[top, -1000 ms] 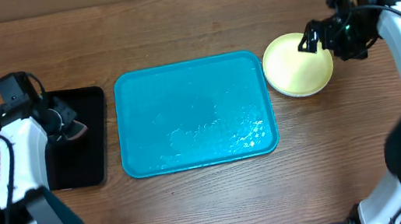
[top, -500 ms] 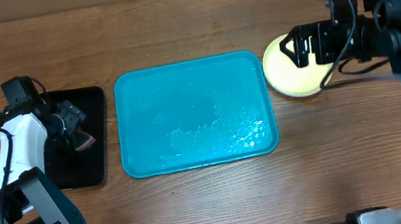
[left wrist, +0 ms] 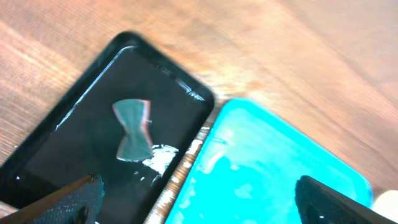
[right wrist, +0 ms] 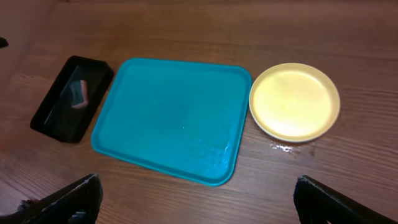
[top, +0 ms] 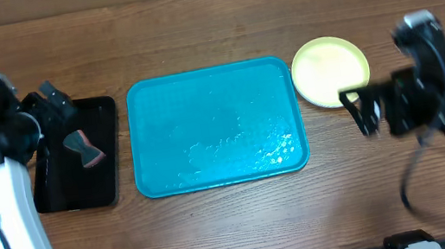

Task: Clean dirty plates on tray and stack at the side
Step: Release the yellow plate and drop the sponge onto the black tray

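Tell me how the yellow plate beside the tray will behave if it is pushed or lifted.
The yellow plate lies flat and shallow, so it will probably slide over the table rather than tip or roll. It looks like thin plastic, so it is likely light and stiff. The wet spots on the wood beside it suggest a damp, possibly slippery rim.

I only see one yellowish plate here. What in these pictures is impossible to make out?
- Any plates under the yellow plate: overhead and right wrist views show only the top one.
- Right gripper: smeared by motion blur in the overhead view.
- Small object in the black tray: its shape is clear in the left wrist view, but not what it is.
- Left wrist view: the yellow plate is cut off by the right edge.
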Robot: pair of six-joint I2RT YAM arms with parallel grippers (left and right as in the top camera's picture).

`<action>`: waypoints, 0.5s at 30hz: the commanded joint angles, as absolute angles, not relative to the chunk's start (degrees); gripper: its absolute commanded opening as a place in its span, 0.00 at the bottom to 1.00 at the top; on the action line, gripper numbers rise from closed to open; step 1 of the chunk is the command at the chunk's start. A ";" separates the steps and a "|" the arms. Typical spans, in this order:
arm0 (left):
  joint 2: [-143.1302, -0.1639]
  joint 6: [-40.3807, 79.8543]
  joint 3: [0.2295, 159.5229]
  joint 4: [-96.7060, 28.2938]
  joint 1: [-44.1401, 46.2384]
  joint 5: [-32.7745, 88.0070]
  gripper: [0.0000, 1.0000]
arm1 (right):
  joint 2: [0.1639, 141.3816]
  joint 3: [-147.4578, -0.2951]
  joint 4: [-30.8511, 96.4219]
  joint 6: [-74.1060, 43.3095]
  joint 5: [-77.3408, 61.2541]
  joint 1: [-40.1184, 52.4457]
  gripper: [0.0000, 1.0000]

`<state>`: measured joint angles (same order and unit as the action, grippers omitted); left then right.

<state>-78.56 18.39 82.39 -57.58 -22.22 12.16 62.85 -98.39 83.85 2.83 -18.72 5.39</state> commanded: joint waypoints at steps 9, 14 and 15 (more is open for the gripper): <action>-63.61 3.49 81.78 -64.64 -16.47 28.56 1.00 | 33.85 -85.23 83.92 3.03 -15.79 5.61 1.00; -56.21 3.16 80.25 -69.25 -16.10 28.58 1.00 | 29.50 -82.08 84.20 3.01 -15.05 5.63 1.00; -53.71 3.18 79.46 -69.38 -16.10 28.58 1.00 | 29.52 -82.06 84.20 2.98 -15.05 5.63 1.00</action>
